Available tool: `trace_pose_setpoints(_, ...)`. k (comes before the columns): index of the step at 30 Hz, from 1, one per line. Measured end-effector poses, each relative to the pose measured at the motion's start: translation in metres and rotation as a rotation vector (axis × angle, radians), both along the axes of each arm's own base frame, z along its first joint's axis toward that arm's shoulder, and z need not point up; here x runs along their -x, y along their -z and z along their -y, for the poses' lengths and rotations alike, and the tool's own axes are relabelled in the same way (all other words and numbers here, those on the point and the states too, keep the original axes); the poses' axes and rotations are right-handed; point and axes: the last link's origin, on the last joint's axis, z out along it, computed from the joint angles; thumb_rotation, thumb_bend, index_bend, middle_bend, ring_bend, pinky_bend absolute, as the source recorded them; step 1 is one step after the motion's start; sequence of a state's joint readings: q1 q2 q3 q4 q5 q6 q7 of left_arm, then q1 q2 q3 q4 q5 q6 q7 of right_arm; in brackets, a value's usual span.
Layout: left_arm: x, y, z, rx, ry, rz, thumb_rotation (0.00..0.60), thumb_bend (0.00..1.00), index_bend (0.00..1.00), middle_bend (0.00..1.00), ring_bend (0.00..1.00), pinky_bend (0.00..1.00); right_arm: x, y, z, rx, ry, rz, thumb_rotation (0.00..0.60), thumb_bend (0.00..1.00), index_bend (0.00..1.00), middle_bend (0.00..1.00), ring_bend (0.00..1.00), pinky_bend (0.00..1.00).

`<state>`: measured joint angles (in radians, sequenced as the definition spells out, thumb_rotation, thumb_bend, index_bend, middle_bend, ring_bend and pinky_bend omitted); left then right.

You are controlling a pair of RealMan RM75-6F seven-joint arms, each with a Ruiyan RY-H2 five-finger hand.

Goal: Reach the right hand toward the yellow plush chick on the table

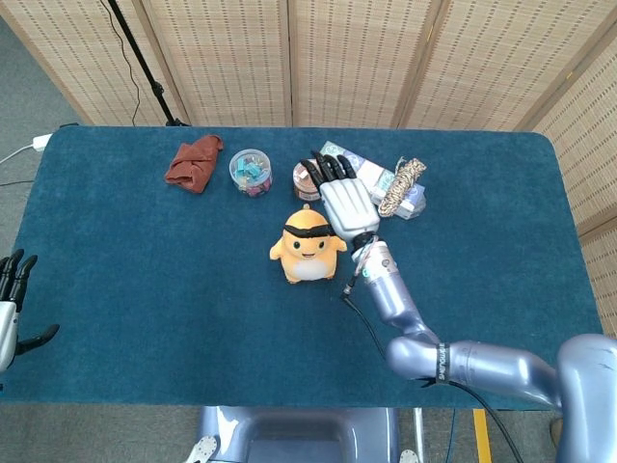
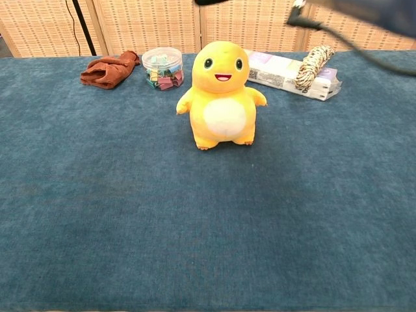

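The yellow plush chick [image 2: 222, 97] stands upright near the table's middle, facing the robot; the head view also shows the chick [image 1: 307, 258]. My right hand [image 1: 344, 201] hovers above and just behind-right of it, fingers spread, holding nothing. From the head view its dark thumb crosses the chick's head. The chest view shows only a dark fingertip [image 2: 209, 2] and a cable [image 2: 331, 30] at the top edge, well clear of the toy. My left hand [image 1: 12, 307] hangs off the table's left front edge, fingers apart and empty.
Along the back of the blue table [image 1: 145, 289] lie a brown cloth [image 1: 195, 162], a clear tub of clips [image 1: 251, 172], a small brown-lidded jar [image 1: 306, 177], a flat box [image 1: 376, 179] and a rope coil [image 1: 403, 185]. Folding screens stand behind.
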<state>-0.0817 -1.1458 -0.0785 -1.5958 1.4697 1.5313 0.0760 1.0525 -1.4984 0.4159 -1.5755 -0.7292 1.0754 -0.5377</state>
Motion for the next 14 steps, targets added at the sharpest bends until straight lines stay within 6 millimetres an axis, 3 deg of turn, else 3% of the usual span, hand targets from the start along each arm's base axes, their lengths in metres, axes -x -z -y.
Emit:
trace_pose_setpoints(5,-0.001,0.001,0.001,0.012,0.01,-0.005,0.6,0.0,0.0,0.0,0.0,0.0,0.045,-0.042,-0.017,0.112,0.044,-0.058,0.18,0.0,0.0,0.0,0.0,0.0)
trace_pose_setpoints(14,-0.003,0.001,0.008,0.02,0.039,-0.002,0.6,0.0,0.0,0.0,0.0,0.0,0.143,-0.066,-0.068,0.219,0.159,-0.191,0.179,0.0,0.0,0.0,0.0,0.0)
